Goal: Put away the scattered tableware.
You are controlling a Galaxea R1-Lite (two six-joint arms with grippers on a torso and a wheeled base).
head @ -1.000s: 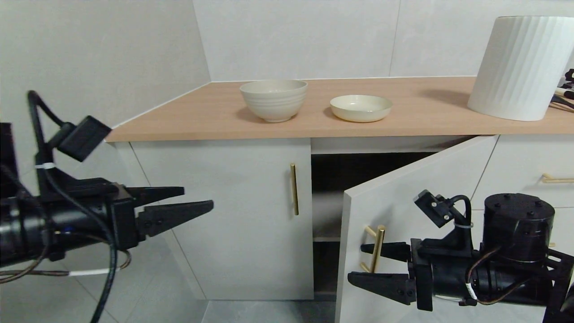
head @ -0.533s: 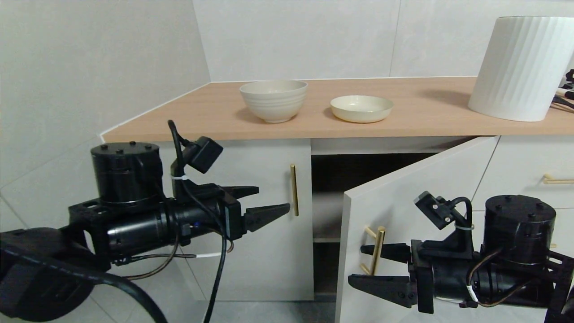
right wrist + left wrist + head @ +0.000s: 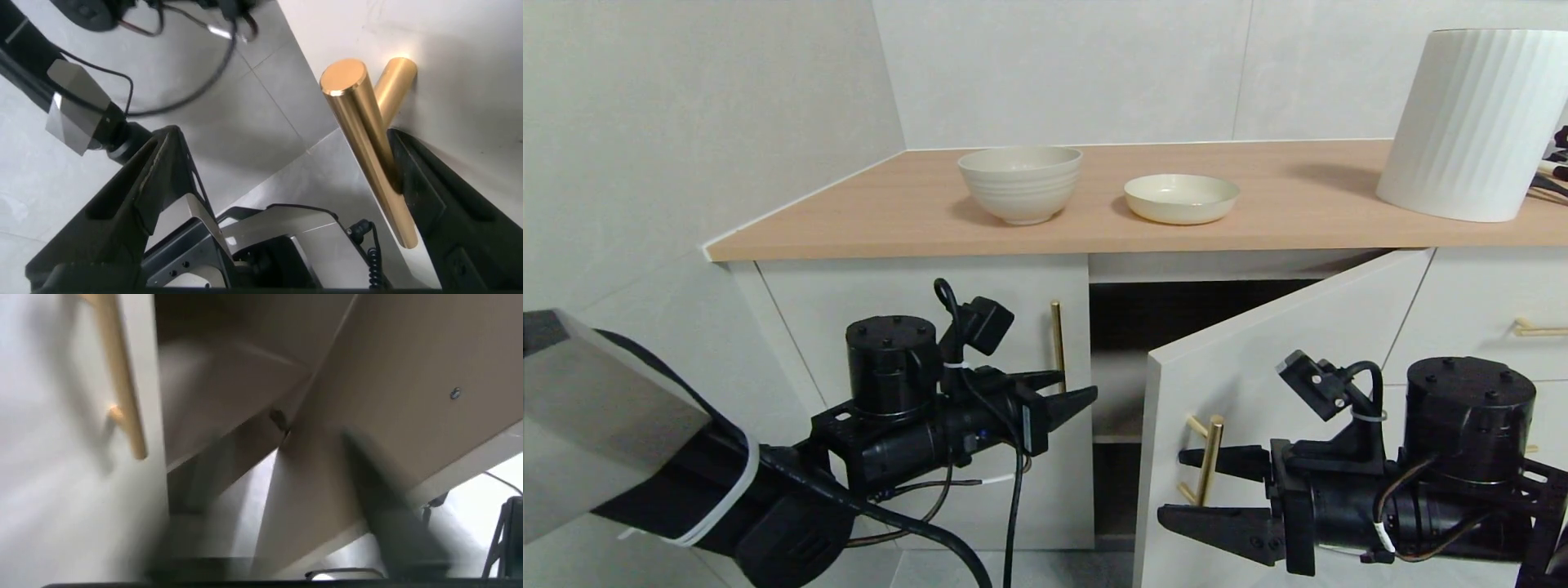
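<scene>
Since a second ago my left claw (image 3: 1078, 386) has swung in from the left edge and forward. It now sits low in front of the closed door (image 3: 931, 302), with its tips just beside the left handle (image 3: 1057, 347). Its fingers stand a little apart and hold nothing. From the left wrist, that brass handle (image 3: 122, 384) runs down the door edge, with the dark inside of the cupboard (image 3: 237, 384) next to it; the rest there is too blurred to tell.

My right claw (image 3: 1172, 482) has kept its place at the open door (image 3: 1258, 376). It is spread wide with the right handle (image 3: 1213, 457) between its fingers, not clamped. From the right wrist, the brass bar (image 3: 368, 139) stands close to one finger (image 3: 433, 204), while the other finger (image 3: 139, 204) is well apart from it.

Both pieces of tableware lie where they were on the tabletop (image 3: 890, 212). The ribbed bowl (image 3: 1020, 181) stands upright over the closed door, and the shallow dish (image 3: 1181, 197) is near it, above the open cupboard (image 3: 1176, 310). They do not touch. A tall white ribbed container (image 3: 1470, 122) stands farther to the right.
</scene>
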